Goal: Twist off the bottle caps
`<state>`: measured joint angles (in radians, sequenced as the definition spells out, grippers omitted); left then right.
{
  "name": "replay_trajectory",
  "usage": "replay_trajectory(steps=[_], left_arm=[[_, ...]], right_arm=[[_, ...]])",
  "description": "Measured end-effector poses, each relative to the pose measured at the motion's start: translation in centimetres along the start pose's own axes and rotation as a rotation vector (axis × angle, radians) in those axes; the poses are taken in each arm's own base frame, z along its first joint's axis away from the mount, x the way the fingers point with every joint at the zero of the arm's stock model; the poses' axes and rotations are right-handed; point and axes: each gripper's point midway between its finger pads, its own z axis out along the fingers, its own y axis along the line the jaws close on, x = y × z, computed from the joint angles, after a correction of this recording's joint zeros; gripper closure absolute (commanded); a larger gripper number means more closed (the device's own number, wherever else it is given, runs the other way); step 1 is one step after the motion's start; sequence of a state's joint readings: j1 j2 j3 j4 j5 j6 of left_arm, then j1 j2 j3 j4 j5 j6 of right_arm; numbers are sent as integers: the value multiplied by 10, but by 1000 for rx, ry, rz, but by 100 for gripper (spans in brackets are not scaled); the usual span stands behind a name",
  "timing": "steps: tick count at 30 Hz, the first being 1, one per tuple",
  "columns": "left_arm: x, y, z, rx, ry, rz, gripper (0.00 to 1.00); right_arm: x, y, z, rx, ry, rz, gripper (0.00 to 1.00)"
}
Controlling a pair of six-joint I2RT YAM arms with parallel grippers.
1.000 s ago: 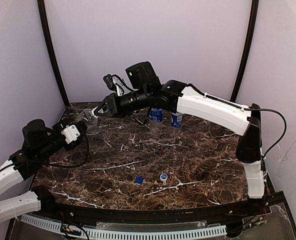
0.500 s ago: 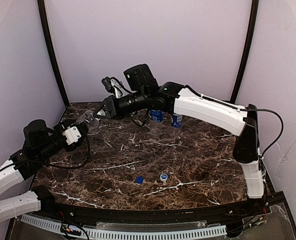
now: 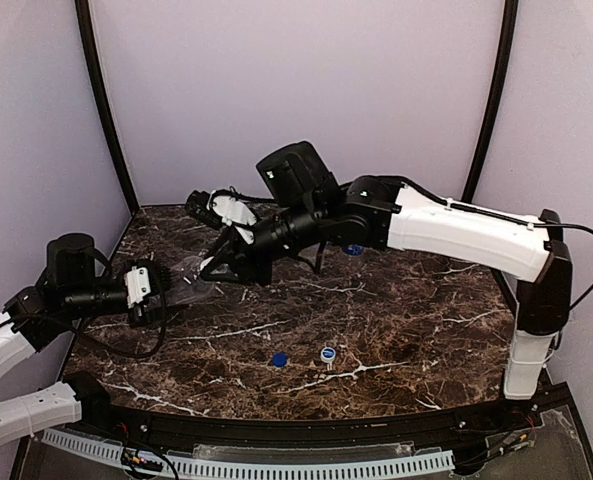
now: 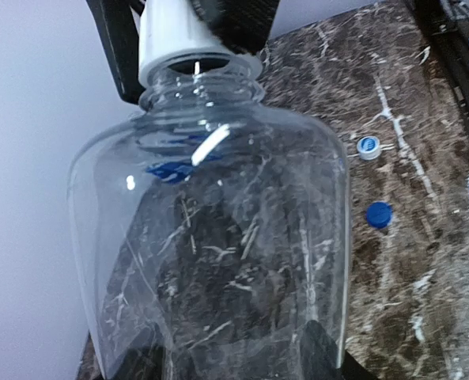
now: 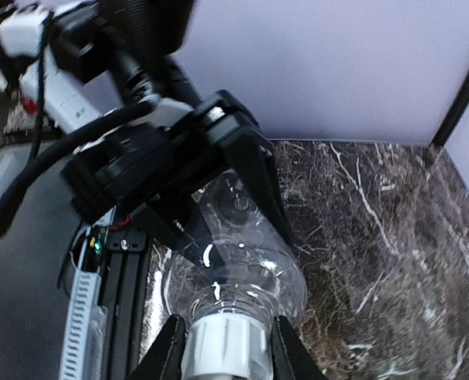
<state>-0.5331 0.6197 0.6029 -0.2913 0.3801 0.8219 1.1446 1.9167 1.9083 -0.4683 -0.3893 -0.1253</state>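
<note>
1. The dark stone desk lies under both grippers.
2. The clear bottle hangs sideways above the desk, between the two grippers.
3. The left gripper hugs the bottle's fat bottom end.
4. The right gripper pinches the white cap, which seems to sit on the bottle's neck.
5. A blue cap and a second loose cap lie on the desk, well apart from both grippers.

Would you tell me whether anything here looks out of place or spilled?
Nothing is spilled or damaged. A blue cap and a white-rimmed cap lie loose on the table; the plain bottle is held sideways, its white cap on.
</note>
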Motion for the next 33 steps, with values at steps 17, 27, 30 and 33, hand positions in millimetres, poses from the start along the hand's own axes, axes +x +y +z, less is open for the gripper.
replay_trajectory(steps=[17, 27, 30, 33], left_arm=[[-3, -67, -14, 362, -11, -175, 52], [3, -67, -13, 350, 19, -166, 52], [-3, -65, -14, 344, -8, -179, 52], [-10, -58, -15, 312, -39, -175, 52]], right_arm=[[42, 51, 12, 82, 244, -1116, 100], [48, 45, 16, 212, 226, -1393, 34], [41, 39, 16, 283, 203, -1381, 11], [27, 33, 11, 355, 152, -1302, 1]])
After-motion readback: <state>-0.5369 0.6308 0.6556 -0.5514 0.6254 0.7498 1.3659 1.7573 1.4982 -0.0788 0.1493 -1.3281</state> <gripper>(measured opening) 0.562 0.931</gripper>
